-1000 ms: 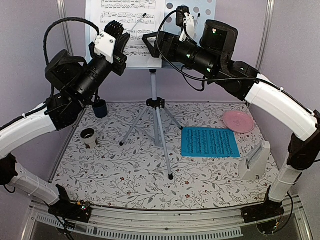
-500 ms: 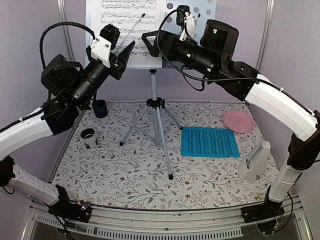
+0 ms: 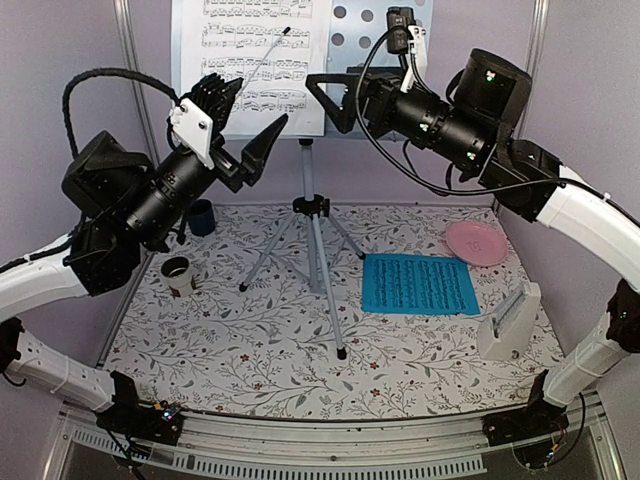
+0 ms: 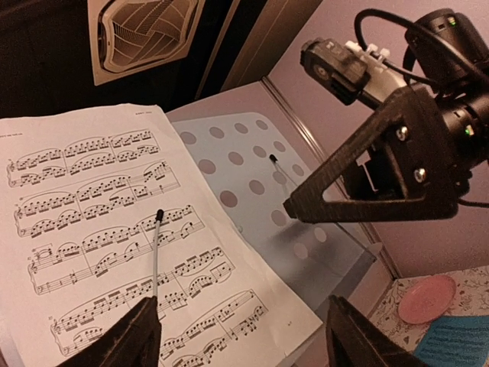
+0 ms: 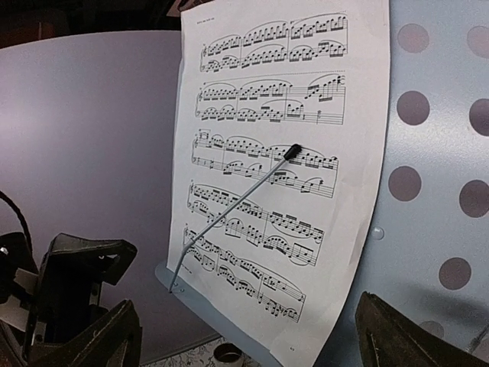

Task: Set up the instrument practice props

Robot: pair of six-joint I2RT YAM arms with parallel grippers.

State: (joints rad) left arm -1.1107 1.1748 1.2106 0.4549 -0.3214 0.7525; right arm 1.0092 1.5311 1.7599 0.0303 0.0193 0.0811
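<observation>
Top external view: both arms are raised in front of the music stand [image 3: 312, 215], whose tripod stands at centre frame on the flowered table [image 3: 230, 350].
Tray: the perforated tray [image 3: 390, 25] is at top centre. Its left half is covered and its right half is bare.
White music sheet: the white music sheet [image 3: 250, 60] rests upright on the tray's left half, with a thin wire arm [image 3: 265, 55] lying across it.
Left gripper: the left gripper [image 3: 255, 105], left of centre, has its fingers spread apart and empty, near the sheet's lower corner but not touching it.
Right gripper: the right gripper [image 3: 330, 100], at upper centre, also has its fingers wide apart and holds nothing. It faces the tray.
Blue music sheet: the blue music sheet [image 3: 420, 285] lies flat on the table, right of the tripod legs and near the pink plate [image 3: 475, 243].
Metronome: the white metronome [image 3: 508, 322] sits at lower right, just beyond the blue sheet's corner.
Step in hand: the white sheet looks seated, so I judge the arms should now clear the stand and fetch the blue sheet.
Doing it well: back straight away from the tray rather than sideways, so no finger snags the wire arm or the paper's edge. Keep the two grippers apart from each other, since they hang close together. Avoid touching the stand, which looks light and easy to tip.
Risk: the blue sheet lies flat, so an edge must be lifted before it can be pinched.
</observation>
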